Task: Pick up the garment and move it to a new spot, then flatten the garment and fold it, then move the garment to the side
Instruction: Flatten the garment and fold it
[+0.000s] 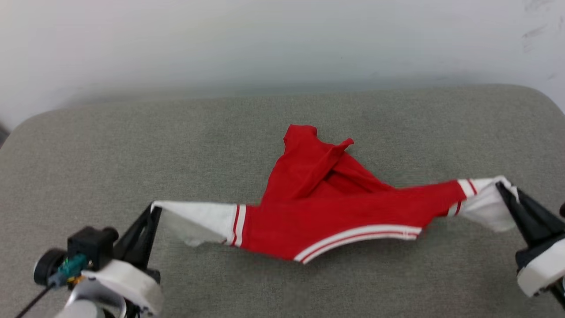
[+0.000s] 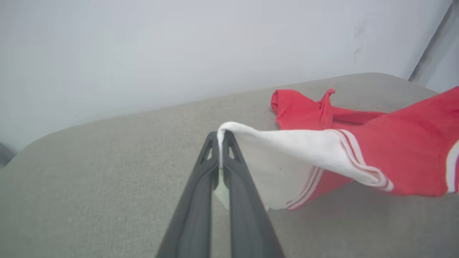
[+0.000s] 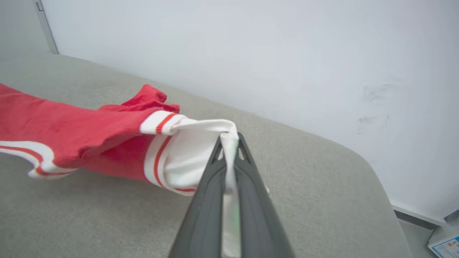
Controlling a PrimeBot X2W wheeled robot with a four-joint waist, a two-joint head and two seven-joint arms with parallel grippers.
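Observation:
The garment (image 1: 326,207), a red jersey T-shirt with white sleeves and striped trim, hangs stretched between my two grippers above the grey padded surface (image 1: 282,282). Its lower body trails crumpled on the surface behind. My left gripper (image 1: 155,210) is shut on the tip of one white sleeve (image 2: 287,143); the pinch shows at the left gripper (image 2: 220,138) in the left wrist view. My right gripper (image 1: 501,184) is shut on the other white sleeve (image 3: 193,150), with cloth clamped between the fingers of that gripper (image 3: 228,138). The striped neckline (image 1: 353,240) sags at the front. Letters and number are hidden.
The grey surface has rounded corners (image 1: 543,99) and stands against a pale wall (image 1: 282,39). In the right wrist view, its right edge (image 3: 387,186) drops to a floor with a small box (image 3: 446,245).

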